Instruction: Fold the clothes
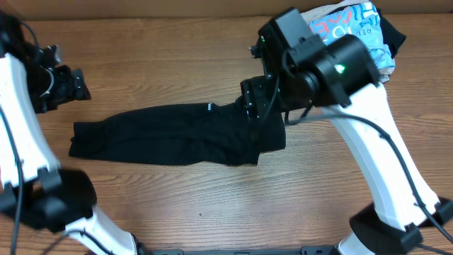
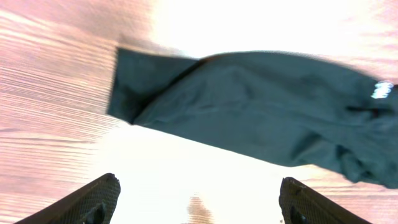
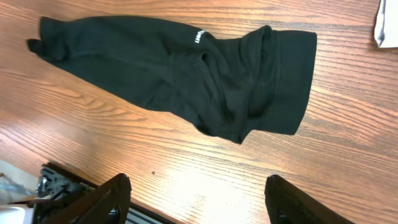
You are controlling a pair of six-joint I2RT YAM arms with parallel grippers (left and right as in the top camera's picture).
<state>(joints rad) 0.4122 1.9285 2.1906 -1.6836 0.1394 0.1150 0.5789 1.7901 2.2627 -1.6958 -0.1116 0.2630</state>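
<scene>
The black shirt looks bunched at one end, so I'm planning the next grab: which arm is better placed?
Right, probably. The right gripper hangs open at the shirt's bunched end in the overhead view, while the left gripper, also open, sits off the cloth above bare table.

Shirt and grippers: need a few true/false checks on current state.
1. The black shirt lies on the wooden table. True.
2. The left gripper is clamped on a sleeve. False: it is open, holds nothing, and is apart from the shirt.
3. The right gripper is open and empty. True.
4. The shirt is folded into a neat square. False: it lies as a long, rumpled strip across the table.
5. A colourful printed fabric sits at the table's far edge, on the right arm's side. True.
</scene>
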